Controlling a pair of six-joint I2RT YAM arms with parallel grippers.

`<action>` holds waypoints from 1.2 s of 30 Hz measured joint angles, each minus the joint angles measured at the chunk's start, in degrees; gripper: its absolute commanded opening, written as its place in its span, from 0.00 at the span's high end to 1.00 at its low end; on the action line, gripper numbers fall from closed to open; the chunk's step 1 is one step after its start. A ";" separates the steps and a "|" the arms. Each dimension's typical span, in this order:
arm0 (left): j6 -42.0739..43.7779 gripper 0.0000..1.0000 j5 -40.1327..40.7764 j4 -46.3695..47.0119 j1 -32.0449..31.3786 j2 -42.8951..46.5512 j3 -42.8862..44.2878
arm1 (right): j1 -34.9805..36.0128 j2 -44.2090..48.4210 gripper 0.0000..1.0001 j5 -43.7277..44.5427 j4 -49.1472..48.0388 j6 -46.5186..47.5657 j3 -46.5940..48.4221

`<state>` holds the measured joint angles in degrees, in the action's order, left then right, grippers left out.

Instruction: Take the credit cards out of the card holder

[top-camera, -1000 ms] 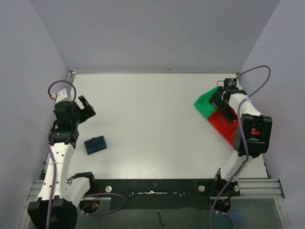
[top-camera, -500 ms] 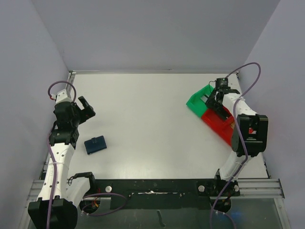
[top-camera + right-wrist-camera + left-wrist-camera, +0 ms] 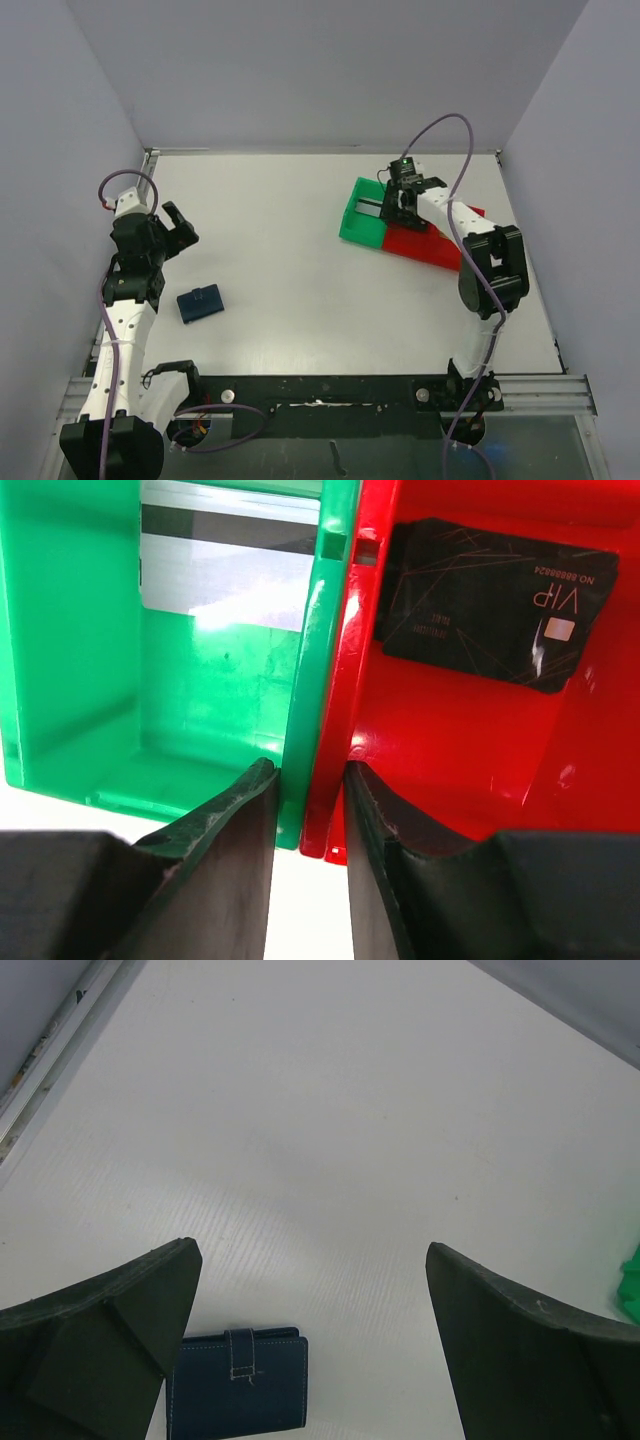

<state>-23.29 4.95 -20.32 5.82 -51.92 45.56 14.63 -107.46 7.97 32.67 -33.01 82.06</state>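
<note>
The card holder (image 3: pixel 200 302) is a closed navy wallet lying flat on the table at the left; the left wrist view shows it (image 3: pixel 240 1385) low in frame, strap up. My left gripper (image 3: pixel 180 228) hangs open above and just beyond it (image 3: pixel 310 1252), holding nothing. My right gripper (image 3: pixel 392 205) is shut on the touching walls of the green bin (image 3: pixel 80 680) and the red bin (image 3: pixel 480 750), one finger inside each (image 3: pixel 310 770). A silver-grey credit card (image 3: pixel 230 565) lies in the green bin and a black one (image 3: pixel 495 600) in the red bin.
The green bin (image 3: pixel 358 222) and the red bin (image 3: pixel 430 248) stand side by side at the right of the table's middle. Grey walls close the table on three sides. A metal rail (image 3: pixel 60 1050) runs along the left edge.
My right gripper closed on the two bins' adjoining walls and dragged both bins left, away from the right wall toward the table's middle. The left arm and the card holder stayed still.
</note>
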 measured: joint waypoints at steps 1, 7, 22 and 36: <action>0.00 0.03 -0.02 -0.02 0.02 0.02 0.00 | 1.51 -0.76 0.70 0.00 0.22 0.09 1.03; 0.00 0.03 0.09 0.04 0.39 0.35 -0.20 | 9.18 -4.42 0.70 -0.17 0.96 0.15 6.01; -0.02 0.03 0.37 0.02 0.70 0.70 -0.33 | 19.30 -8.79 0.70 -0.13 2.45 -3.50 12.24; -0.22 0.03 0.63 0.00 1.11 0.76 -0.48 | 23.69 -8.79 0.68 2.21 3.17 -7.89 12.33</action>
<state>-23.51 5.58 -20.32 6.94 -51.16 45.08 38.33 -116.25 10.17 35.83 -40.91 94.39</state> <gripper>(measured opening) 0.951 0.318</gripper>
